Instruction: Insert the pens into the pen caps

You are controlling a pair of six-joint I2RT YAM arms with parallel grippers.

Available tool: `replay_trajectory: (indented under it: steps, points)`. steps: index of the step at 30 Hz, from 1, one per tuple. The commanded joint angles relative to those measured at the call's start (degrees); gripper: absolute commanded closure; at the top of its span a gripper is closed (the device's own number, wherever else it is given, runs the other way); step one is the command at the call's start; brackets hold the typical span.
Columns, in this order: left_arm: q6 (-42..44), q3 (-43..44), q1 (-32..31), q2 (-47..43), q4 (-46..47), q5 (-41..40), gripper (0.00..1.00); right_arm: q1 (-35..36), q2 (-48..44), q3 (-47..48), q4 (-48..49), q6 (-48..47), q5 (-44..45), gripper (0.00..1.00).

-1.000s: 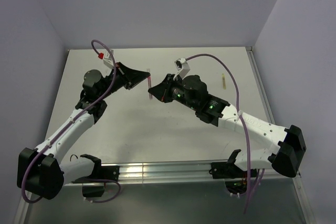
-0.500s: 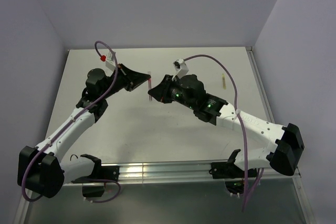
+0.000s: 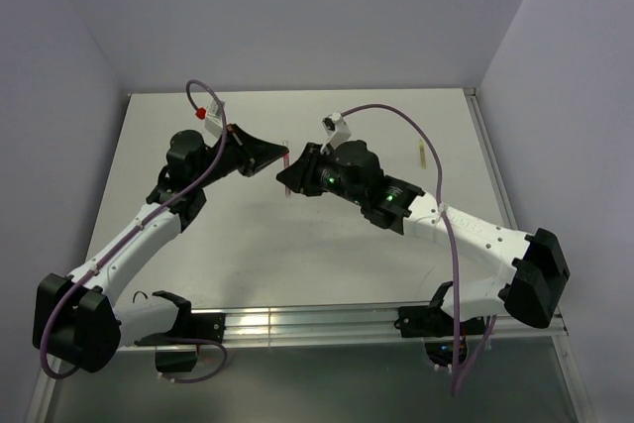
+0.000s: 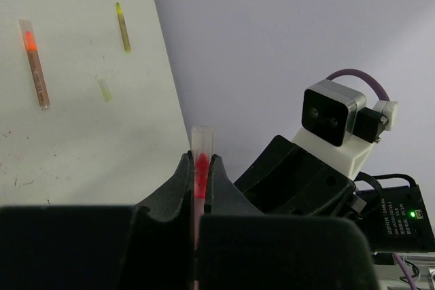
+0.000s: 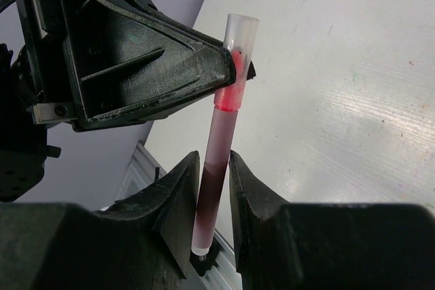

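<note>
Table (image 3: 248, 245) unchanged; left pincer (image 4: 200, 161) has barely moved (clamping pen (image 4: 202, 142))

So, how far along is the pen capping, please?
Done: one red pen on the white table looks capped. In hand: the left gripper clamps a second red pen, clear cap on, right gripper flanking it. Remaining: the yellow-green pen and loose pale cap stub.

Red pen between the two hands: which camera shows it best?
Right wrist: nearly the whole red pen shows, the left hand clamping its upper part. The left wrist shows only its end between that hand's fingers; the top external shows a thin sliver.
</note>
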Motion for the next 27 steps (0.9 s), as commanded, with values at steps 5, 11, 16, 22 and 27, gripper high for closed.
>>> replay_trajectory:
  steps: [5, 11, 16, 22, 27]
  points:
    - [0.13, 1.82, -0.57, -0.27, 1.89, 0.04, 1.0, -0.62, 0.4, 2.33, 3.22, 0.57, -1.25, 0.68]
    - [1.53, 0.85, -0.83, -1.33, 3.12, -1.45, 1.0, -0.8, 0.49, 1.98, 3.66, 0.75, -1.95, 0.72]
    - [2.77, -0.81, -1.01, -3.08, 5.75, -2.86, 1.0, -0.97, 0.84, 1.45, 4.19, 0.66, -2.74, 0.86]
    - [4.87, -2.75, -1.62, -5.37, 9.19, -2.69, 1.0, -0.97, 0.41, 0.13, 7.7, -1.8, -3.44, 1.0]
    - [9.35, -6.26, -3.29, -10.28, 14.37, -2.95, 1.0, -0.97, -1.26, -2.86, 14.11, -3.81, -3.45, 1.0]
